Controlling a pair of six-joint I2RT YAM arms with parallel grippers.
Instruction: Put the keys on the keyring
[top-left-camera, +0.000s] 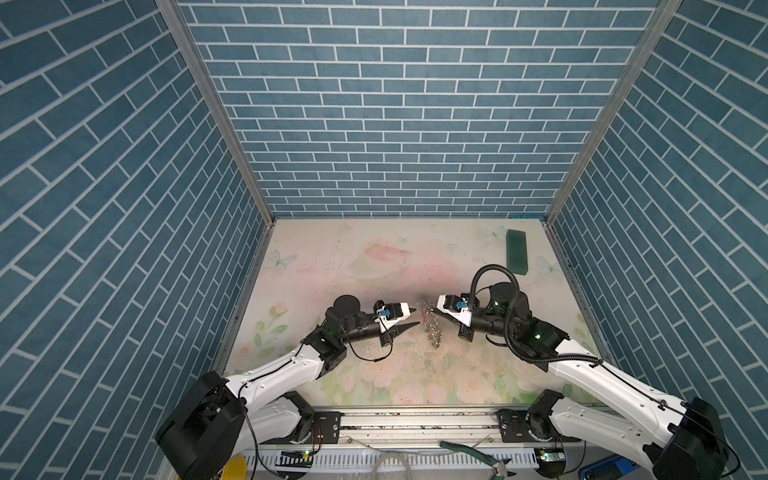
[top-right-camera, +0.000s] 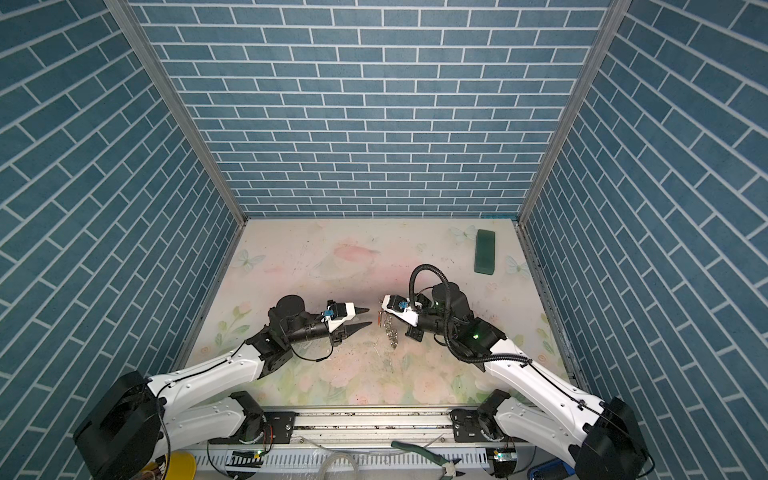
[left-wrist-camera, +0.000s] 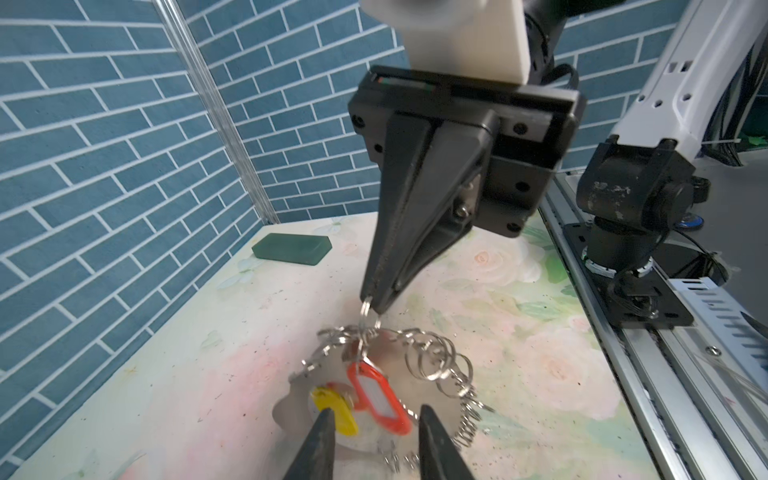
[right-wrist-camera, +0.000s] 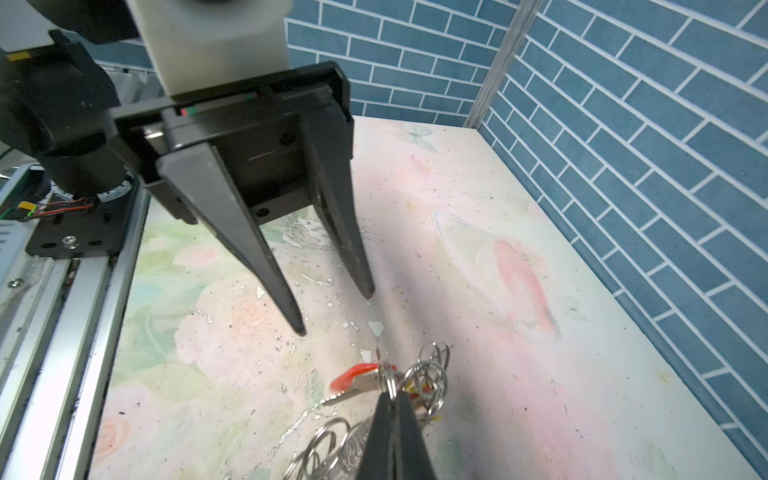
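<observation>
Keyring mid-table, right jaws pinching one ring, left jaws spread beside it, green block at far edge

Red key, yellow key, green block

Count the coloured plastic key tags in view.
2. The orange-red plastic tag sits among the small silver metal rings; the yellow plastic tag lies right beside it. More may be hidden among the rings.
</observation>
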